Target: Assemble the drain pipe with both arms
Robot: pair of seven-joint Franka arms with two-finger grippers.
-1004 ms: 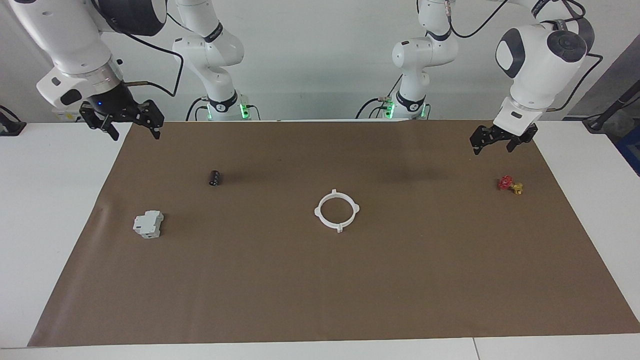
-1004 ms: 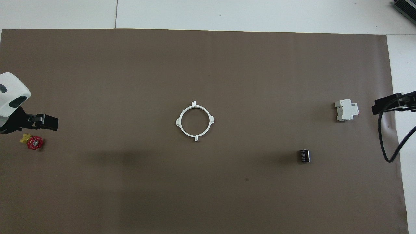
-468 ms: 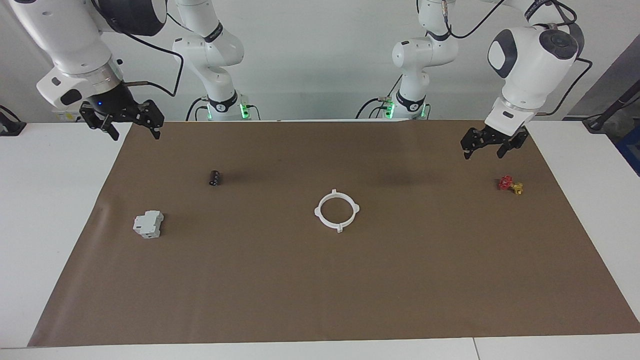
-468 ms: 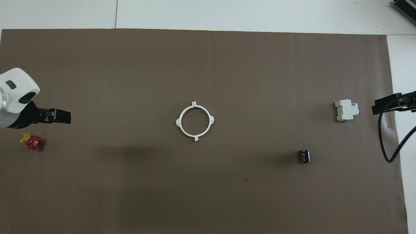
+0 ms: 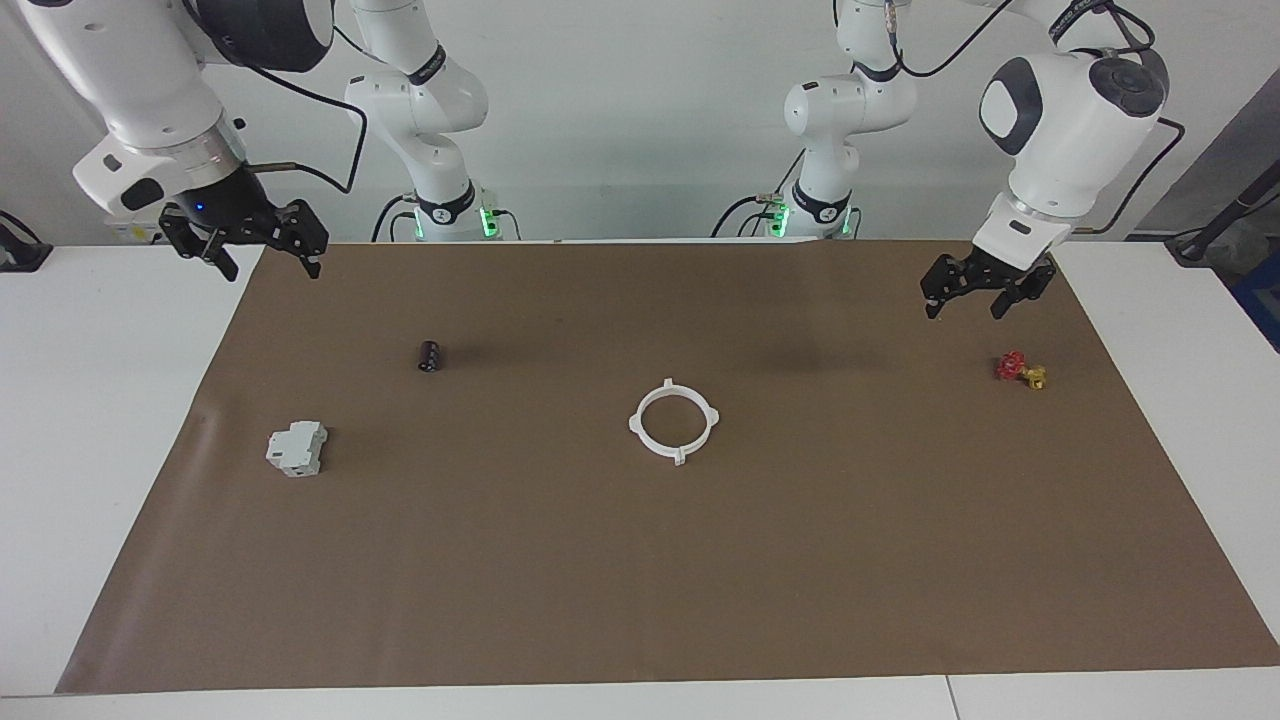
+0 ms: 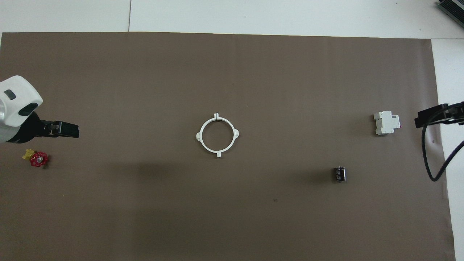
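Observation:
The drain pipe (image 5: 668, 453) (image 6: 199, 136) lies flat in the middle of the brown mat, its two white half-rings joined into one ring with four outer tabs. Nothing touches it. My left gripper (image 5: 963, 307) (image 6: 70, 129) hangs open and empty over the mat at the left arm's end, well above and to one side of a small red and yellow valve. My right gripper (image 5: 273, 268) (image 6: 424, 119) waits open and empty over the mat's edge at the right arm's end.
A red and yellow valve (image 5: 1020, 370) (image 6: 37, 158) lies below and to one side of the left gripper. A grey-white boxy block (image 5: 296, 448) (image 6: 387, 123) and a small black cylinder (image 5: 430, 355) (image 6: 339, 173) lie toward the right arm's end. The brown mat (image 5: 640, 600) covers most of the white table.
The left gripper has shifted a little from the mat's edge toward the table's middle, then nearly stopped. The right arm and the ring have not moved.

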